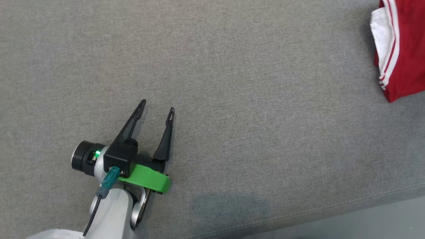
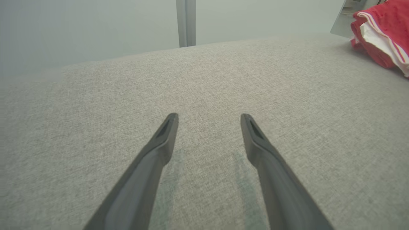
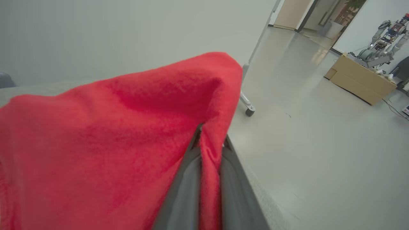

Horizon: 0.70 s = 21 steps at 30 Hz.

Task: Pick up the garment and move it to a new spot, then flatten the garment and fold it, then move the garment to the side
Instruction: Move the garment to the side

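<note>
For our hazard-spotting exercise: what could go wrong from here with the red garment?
The right gripper pinches only a thin fold of the red garment; it may slip when lifted.
The grip is near the edge of the grey cushion, with floor beyond; the cloth could slide off.
The left gripper is open and far away, so no backup.

The right end effector [image 3: 211,140] pinches a fold of the red garment [image 3: 105,143] (clamped tight on it); a cardboard box [image 3: 358,80] sits at two o'clock.

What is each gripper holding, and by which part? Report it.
Right gripper: shut on the red cloth garment with white trim, pinching a fold at its edge. Left gripper: open, holding nothing.
</note>
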### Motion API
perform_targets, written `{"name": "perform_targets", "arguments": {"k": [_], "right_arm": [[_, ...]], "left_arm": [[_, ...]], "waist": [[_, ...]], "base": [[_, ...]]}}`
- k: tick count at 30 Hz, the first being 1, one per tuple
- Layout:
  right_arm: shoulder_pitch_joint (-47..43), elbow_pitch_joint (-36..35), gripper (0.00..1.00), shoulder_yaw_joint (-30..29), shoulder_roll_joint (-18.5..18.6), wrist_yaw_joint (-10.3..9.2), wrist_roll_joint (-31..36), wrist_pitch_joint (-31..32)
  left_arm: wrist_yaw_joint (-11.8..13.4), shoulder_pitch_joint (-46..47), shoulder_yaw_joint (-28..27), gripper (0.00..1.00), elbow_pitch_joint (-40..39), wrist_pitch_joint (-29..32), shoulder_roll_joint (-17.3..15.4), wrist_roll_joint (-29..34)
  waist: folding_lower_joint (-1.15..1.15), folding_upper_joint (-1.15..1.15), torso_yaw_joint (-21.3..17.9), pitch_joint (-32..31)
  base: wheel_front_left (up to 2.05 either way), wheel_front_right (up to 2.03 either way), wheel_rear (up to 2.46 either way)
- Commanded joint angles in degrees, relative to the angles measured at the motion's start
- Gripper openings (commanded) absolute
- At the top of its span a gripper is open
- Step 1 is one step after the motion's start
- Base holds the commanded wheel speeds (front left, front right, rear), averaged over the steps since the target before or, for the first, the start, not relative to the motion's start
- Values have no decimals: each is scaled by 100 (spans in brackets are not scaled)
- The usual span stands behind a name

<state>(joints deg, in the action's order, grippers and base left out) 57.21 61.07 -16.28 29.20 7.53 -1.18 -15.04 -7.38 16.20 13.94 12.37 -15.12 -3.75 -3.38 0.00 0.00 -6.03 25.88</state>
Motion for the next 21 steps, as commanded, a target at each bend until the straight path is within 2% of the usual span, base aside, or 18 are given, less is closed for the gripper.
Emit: {"name": "perform_targets", "arguments": {"k": [1,2,3,5,7,9,11,16,21], "right_arm": [[64,141,0,-226,73,-10,223,-16],[72,208,58,-506,139,-10,410,-16],[43,242,100,-715,148,-10,634,-16],[-8,-136,100,-1238,-116,-9,1200,-15],[-40,-592,100,-1484,-325,-10,1393,-15],[-126,-957,100,-1393,-665,-10,1428,-15],[-293,-1328,100,-1005,-1005,-9,1396,-16],[-963,-2263,100,231,-1653,-10,608,-15],[-1733,-2918,100,1285,-1909,-10,-165,-15]], "left_arm": [[-15,83,-3,100,-27,0,-39,27],[-14,85,-17,100,-33,0,-48,27],[-14,83,-26,100,-37,0,-46,28],[-15,78,-69,100,-52,0,-40,24],[-15,91,-105,100,-54,0,-30,24],[-3,103,-156,100,-52,0,-11,-3],[36,81,-227,100,-39,0,4,-42],[105,-57,-418,100,22,0,34,-108],[210,-213,-643,100,90,0,58,-193]], "waist": [[0,0,170,153],[0,0,190,172],[0,0,208,187],[0,0,236,219],[0,0,245,225],[0,0,259,174],[0,0,252,95],[0,0,243,-207],[0,0,331,-575]], "base": [[0,0,0],[0,0,0],[0,0,0],[0,0,0],[0,0,0],[0,0,0],[0,0,0],[0,0,0],[0,0,0]]}}
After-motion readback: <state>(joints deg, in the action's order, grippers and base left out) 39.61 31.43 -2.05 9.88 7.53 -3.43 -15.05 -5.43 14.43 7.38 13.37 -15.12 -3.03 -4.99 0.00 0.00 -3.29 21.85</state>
